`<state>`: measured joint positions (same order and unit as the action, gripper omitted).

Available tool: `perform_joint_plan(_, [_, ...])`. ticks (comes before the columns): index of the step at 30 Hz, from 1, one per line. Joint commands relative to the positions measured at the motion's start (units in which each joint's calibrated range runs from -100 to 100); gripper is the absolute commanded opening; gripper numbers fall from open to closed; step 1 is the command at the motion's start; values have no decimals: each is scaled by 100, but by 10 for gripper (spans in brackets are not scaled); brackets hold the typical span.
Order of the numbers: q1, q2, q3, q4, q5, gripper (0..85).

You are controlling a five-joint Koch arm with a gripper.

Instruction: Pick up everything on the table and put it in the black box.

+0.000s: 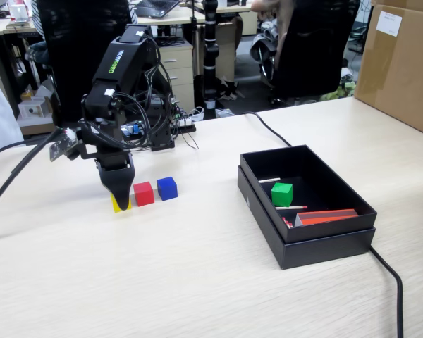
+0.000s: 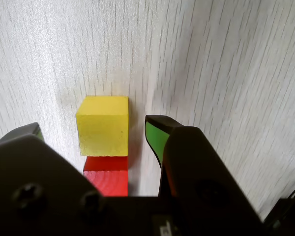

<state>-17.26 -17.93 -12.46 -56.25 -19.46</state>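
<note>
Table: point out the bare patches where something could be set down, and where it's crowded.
Bare table in front of the cubes and between the blue cube and the black box. Crowded: the claw over the yellow cube, the red cube alongside; behind them, wiring.

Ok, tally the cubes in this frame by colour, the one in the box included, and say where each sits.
Yellow cube: 1, on the table between the open jaws of the gripper
Red cube: 1, on the table
Blue cube: 1, on the table
Green cube: 1, inside the black box
Total: 4 cubes
</note>
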Motion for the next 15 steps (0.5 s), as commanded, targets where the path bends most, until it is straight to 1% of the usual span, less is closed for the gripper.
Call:
perform_joint_plan(1, [10, 100, 330, 66, 10, 352])
perform_joint_plan(5, [0, 273, 376, 195, 5, 150])
perform_joint_plan(7, [-20, 284, 385, 403, 5, 92])
perform_joint_plan(9, [-59, 181, 557, 429, -5, 70])
perform_joint_plan(11, [-78, -129, 702, 386, -15, 70])
perform_joint_plan(13, [-24, -852, 920, 273, -20, 70])
perform_joint_plan(15, [195, -1288, 1427, -185, 137, 70])
